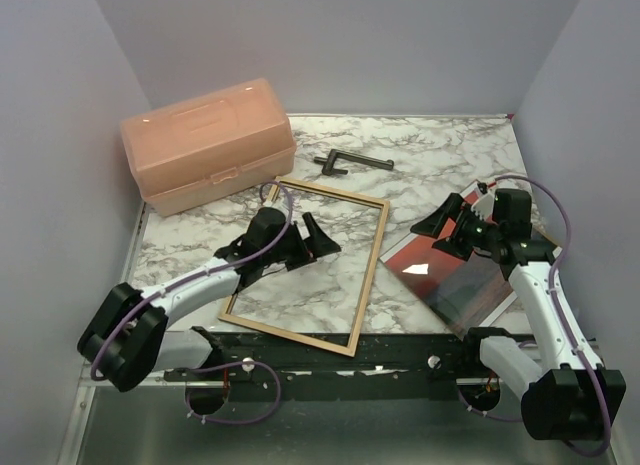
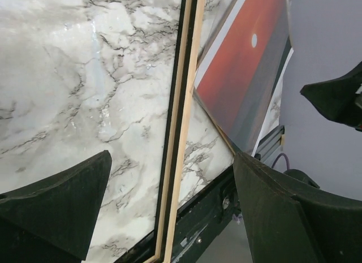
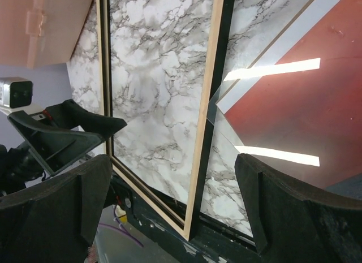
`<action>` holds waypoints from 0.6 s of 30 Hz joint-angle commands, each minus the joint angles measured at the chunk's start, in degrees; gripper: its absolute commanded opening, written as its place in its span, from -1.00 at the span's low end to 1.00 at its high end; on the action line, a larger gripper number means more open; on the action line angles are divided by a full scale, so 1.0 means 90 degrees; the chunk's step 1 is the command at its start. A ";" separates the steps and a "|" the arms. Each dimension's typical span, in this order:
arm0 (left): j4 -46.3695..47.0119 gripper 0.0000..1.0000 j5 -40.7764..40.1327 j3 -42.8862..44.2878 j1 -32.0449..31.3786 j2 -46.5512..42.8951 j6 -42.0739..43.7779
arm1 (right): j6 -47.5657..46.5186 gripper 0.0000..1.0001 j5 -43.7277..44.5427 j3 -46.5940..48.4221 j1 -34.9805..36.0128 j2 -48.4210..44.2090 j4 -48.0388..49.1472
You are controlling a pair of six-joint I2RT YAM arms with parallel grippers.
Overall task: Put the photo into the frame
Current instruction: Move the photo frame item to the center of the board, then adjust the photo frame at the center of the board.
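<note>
The frame (image 1: 372, 275), thin tan wood round an empty opening, lies flat mid-table with its near side over the front rail. It also shows in the wrist views, frame (image 2: 185, 104) and frame (image 3: 205, 104). The photo (image 1: 455, 275), a glossy red sky over dark sea, lies face up to its right, its left corner meeting the frame's right side. In the left wrist view the photo (image 2: 243, 76) shows its small white sun. My left gripper (image 1: 312, 238) hovers open over the frame, empty. My right gripper (image 1: 442, 233) hangs open above the photo's far end, empty.
A peach plastic box (image 1: 208, 145) stands at the back left. A dark metal tool (image 1: 352, 163) lies behind the frame. A black rail (image 1: 400, 350) runs along the table's near edge. Grey walls close in both sides.
</note>
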 commanded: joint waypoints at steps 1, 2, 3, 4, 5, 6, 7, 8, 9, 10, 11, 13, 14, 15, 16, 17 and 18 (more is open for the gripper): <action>-0.0169 0.86 0.0248 -0.0292 0.0442 -0.1041 0.0202 | -0.0127 1.00 -0.0237 -0.0162 0.0010 0.0098 -0.0058; -0.0501 0.89 0.0108 -0.0289 0.0556 -0.1239 0.0354 | -0.0119 1.00 -0.0286 -0.0211 0.0010 0.0123 -0.0031; -0.0865 0.90 -0.0056 -0.0251 0.0644 -0.1483 0.0496 | -0.0097 1.00 -0.0330 -0.0261 0.0020 0.0143 0.0009; -0.1323 0.92 -0.0204 -0.0210 0.0741 -0.1686 0.0650 | -0.0078 1.00 -0.0360 -0.0319 0.0020 0.0164 0.0038; -0.1653 0.97 -0.0386 -0.0149 0.0825 -0.1911 0.0771 | -0.0062 1.00 -0.0375 -0.0356 0.0037 0.0177 0.0067; -0.1990 0.97 -0.0518 -0.0090 0.0919 -0.2101 0.0906 | -0.0040 1.00 -0.0378 -0.0392 0.0053 0.0186 0.0091; -0.2249 0.97 -0.0670 -0.0030 0.1002 -0.2328 0.1021 | -0.0028 1.00 -0.0387 -0.0418 0.0082 0.0208 0.0120; -0.2518 0.97 -0.0795 0.0042 0.1087 -0.2527 0.1150 | -0.0015 1.00 -0.0379 -0.0433 0.0123 0.0217 0.0141; -0.2738 0.97 -0.0910 0.0131 0.1148 -0.2686 0.1279 | -0.0010 1.00 -0.0361 -0.0445 0.0159 0.0249 0.0146; -0.3011 0.97 -0.1048 0.0219 0.1187 -0.2869 0.1385 | 0.0006 1.00 -0.0342 -0.0462 0.0170 0.0274 0.0166; -0.3230 0.97 -0.1178 0.0345 0.1208 -0.3001 0.1528 | 0.0011 1.00 -0.0321 -0.0478 0.0176 0.0312 0.0179; -0.3707 0.97 -0.1480 0.0616 0.1224 -0.3246 0.1781 | 0.0037 1.00 -0.0258 -0.0517 0.0411 0.0386 0.0242; -0.3972 0.97 -0.1636 0.0751 0.1220 -0.3357 0.1878 | 0.0050 1.00 -0.0224 -0.0525 0.0501 0.0438 0.0279; -0.4219 0.97 -0.1830 0.0918 0.1222 -0.3439 0.2004 | 0.0079 1.00 -0.0165 -0.0539 0.0580 0.0496 0.0308; -0.4416 0.97 -0.1964 0.1068 0.1227 -0.3527 0.2120 | 0.0107 1.00 -0.0105 -0.0539 0.0693 0.0563 0.0345; -0.4615 0.97 -0.2099 0.1204 0.1222 -0.3598 0.2215 | 0.0137 0.99 -0.0027 -0.0552 0.0800 0.0614 0.0384; -0.4769 0.97 -0.2202 0.1334 0.1225 -0.3676 0.2319 | 0.0184 0.99 0.0047 -0.0537 0.0939 0.0678 0.0435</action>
